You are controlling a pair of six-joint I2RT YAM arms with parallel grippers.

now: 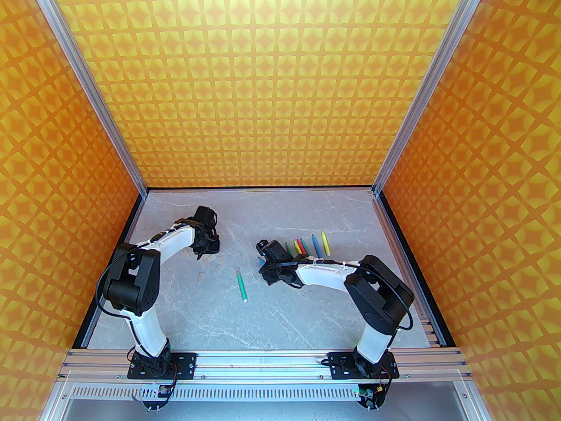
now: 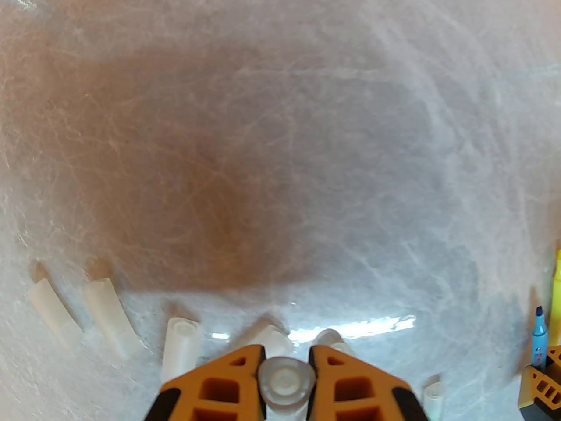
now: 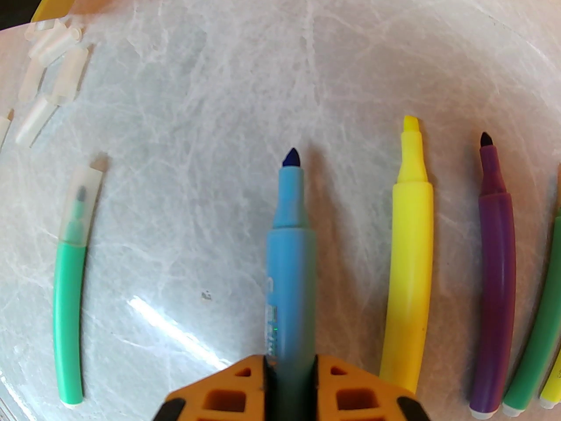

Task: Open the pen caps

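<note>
left gripper [image 2: 285, 362] pinches a clear cap [image 2: 285, 386] at bottom centre; right gripper [image 3: 291, 362] clamps an uncapped blue pen [image 3: 290, 252], bottom centre, barrel print too blurred to read.

The desk [image 1: 263, 322] is a pale grey slab veined like marble. A green pen [image 1: 241, 284] lies on it near the middle, its clear cap [image 3: 81, 200] on and pointing towards the back. Loose caps [image 3: 70, 73] lie scattered just left of that pen's capped end. To its right, a yellow pen [image 3: 410, 257] and a purple pen [image 3: 493, 279] lie uncapped, roughly parallel to it, within a row of bare pens [image 1: 315, 244].
</note>
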